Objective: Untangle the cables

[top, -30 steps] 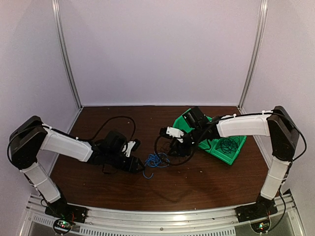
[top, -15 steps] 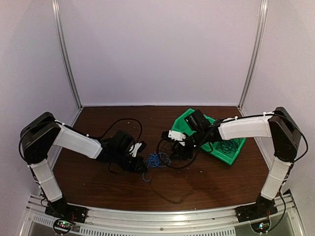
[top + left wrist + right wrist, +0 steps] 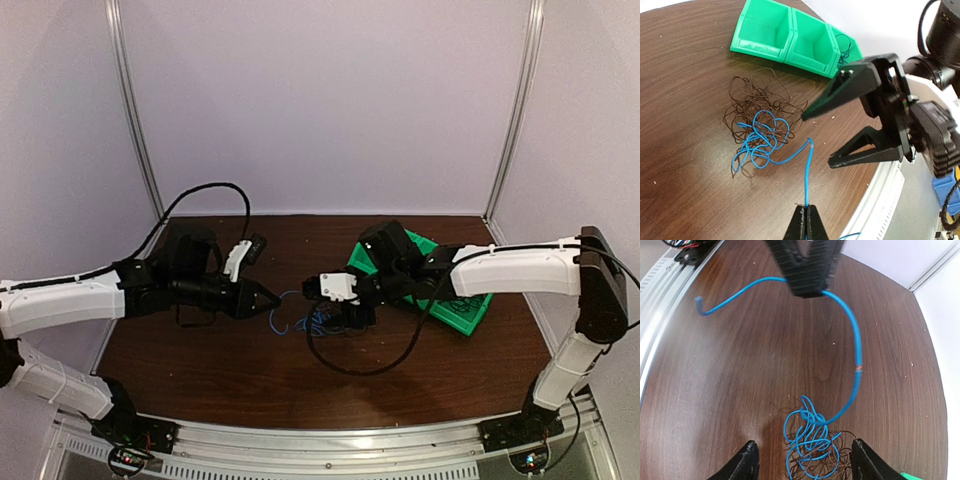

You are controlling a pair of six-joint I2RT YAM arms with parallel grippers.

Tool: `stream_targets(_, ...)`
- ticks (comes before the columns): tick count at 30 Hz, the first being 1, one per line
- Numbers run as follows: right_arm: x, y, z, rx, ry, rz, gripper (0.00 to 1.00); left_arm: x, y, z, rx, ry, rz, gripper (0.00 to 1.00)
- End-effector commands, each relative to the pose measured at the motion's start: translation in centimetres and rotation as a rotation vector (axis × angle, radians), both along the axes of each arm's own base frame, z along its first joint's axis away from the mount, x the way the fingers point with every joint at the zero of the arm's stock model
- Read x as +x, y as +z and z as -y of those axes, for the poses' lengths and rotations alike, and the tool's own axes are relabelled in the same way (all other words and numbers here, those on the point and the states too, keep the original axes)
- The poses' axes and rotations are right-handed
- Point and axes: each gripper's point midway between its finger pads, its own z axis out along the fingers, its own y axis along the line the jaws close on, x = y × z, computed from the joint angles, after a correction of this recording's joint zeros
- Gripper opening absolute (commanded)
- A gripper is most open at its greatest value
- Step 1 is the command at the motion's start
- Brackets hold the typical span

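Grips one strand of blue cable (image 3: pixel 809 170) in the fully closed left gripper (image 3: pixel 807 207), lifted clear of the table (image 3: pixel 685 165). Leaves the strand's short free end curling out past the jaws, seen in the right wrist view. Trails the rest of the strand in an arc down to the tangle of cables (image 3: pixel 760 135) lying mid-table: blue loops knotted together and meshed with thin dark wires (image 3: pixel 755 92) that spread toward the bins. Hovers with the right gripper (image 3: pixel 803 442) spread wide, nothing between its fingers, near the tangle but apart from it, facing the left gripper. Shows a row of green bins (image 3: pixel 790 40) beyond the tangle, with a coil of dark wire (image 3: pixel 842 50) in the end compartment.
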Motion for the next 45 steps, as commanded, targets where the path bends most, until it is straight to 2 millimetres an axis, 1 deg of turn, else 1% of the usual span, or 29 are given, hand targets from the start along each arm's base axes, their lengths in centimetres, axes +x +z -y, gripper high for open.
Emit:
stream_targets(1,1.9,3.5,-3.0,0.135,-0.044,-0.03,0.63,-0.8,1.9,-0.6,0.003,-0.017,0.029,0.0)
stream_targets(3,2.1,3.9,-3.8,0.171,-0.059,-0.084,0.63,-0.9,3.4,-0.7,-0.024,-0.018,0.054,0.0)
stream_targets(5,1.8,4.1,-4.5,0.203,-0.052,-0.135,0.63,-0.9,5.1,-0.8,-0.055,-0.011,0.085,0.0)
stream_targets(7,1.4,3.9,-5.0,0.231,-0.041,-0.194,0.62,-0.8,7.0,-1.1,-0.084,0.007,0.118,0.0)
stream_targets(8,1.0,3.6,-5.3,0.239,-0.023,-0.227,0.61,-0.8,8.3,-1.3,-0.102,0.016,0.139,0.0)
stream_targets(9,0.4,3.3,-5.5,0.241,0.003,-0.263,0.6,-0.7,9.1,-1.5,-0.108,0.028,0.153,0.0)
stream_targets(10,0.0,2.9,-5.8,0.242,0.026,-0.299,0.56,-0.5,10.5,-1.8,-0.121,0.043,0.176,0.0)
stream_targets(11,-0.3,2.5,-6.1,0.242,0.042,-0.336,0.49,-0.4,11.5,-2.0,-0.128,0.054,0.195,0.0)
stream_targets(13,-0.2,1.6,-6.9,0.237,0.044,-0.395,0.33,-0.2,13.5,-2.5,-0.134,0.08,0.228,0.0)
stream_targets(14,-0.1,0.9,-7.3,0.231,0.048,-0.423,0.27,-0.1,14.4,-2.7,-0.129,0.091,0.241,0.0)
stream_targets(15,0.0,0.5,-7.5,0.229,0.047,-0.448,0.25,0.0,15.5,-3.0,-0.129,0.101,0.259,0.0)
stream_targets(19,0.2,-1.0,-8.1,0.216,0.045,-0.517,0.24,0.4,19.9,-4.2,-0.125,0.146,0.349,0.0)
stream_targets(22,0.8,-3.0,-8.1,0.186,0.017,-0.525,0.22,0.9,24.3,-5.6,-0.134,0.209,0.437,0.0)
stream_targets(24,1.2,-4.7,-7.7,0.157,-0.02,-0.525,0.19,0.9,27.7,-6.6,-0.156,0.248,0.505,0.0)
stream_targets(26,1.6,-6.2,-7.3,0.133,-0.05,-0.532,0.19,0.9,31.3,-8.0,-0.183,0.303,0.576,0.0)
stream_targets(28,2.2,-7.2,-6.7,0.117,-0.078,-0.544,0.19,0.6,34.6,-9.3,-0.212,0.346,0.632,0.0)
stream_targets(32,3.6,-8.7,-5.9,0.091,-0.146,-0.53,0.18,-0.4,40.1,-12.0,-0.255,0.418,0.725,0.0)
stream_targets(33,3.9,-9.1,-5.7,0.082,-0.163,-0.524,0.18,-0.6,41.1,-12.5,-0.265,0.432,0.745,0.0)
stream_targets(36,5.1,-10.4,-5.1,0.057,-0.225,-0.509,0.2,-1.4,44.1,-13.9,-0.299,0.461,0.802,0.0)
stream_targets(39,6.4,-11.9,-4.4,0.024,-0.291,-0.49,0.2,-2.2,46.3,-15.3,-0.338,0.495,0.853,0.0)
stream_targets(40,6.6,-12.1,-4.3,0.02,-0.298,-0.492,0.2,-2.5,47.0,-15.9,-0.355,0.51,0.87,0.0)
stream_targets(43,7.0,-12.6,-3.9,0.009,-0.32,-0.485,0.21,-3.3,48.2,-17.7,-0.396,0.564,0.899,0.0)
stream_targets(45,7.4,-13.4,-3.7,-0.007,-0.344,-0.475,0.2,-4.0,48.7,-18.8,-0.434,0.595,0.918,0.0)
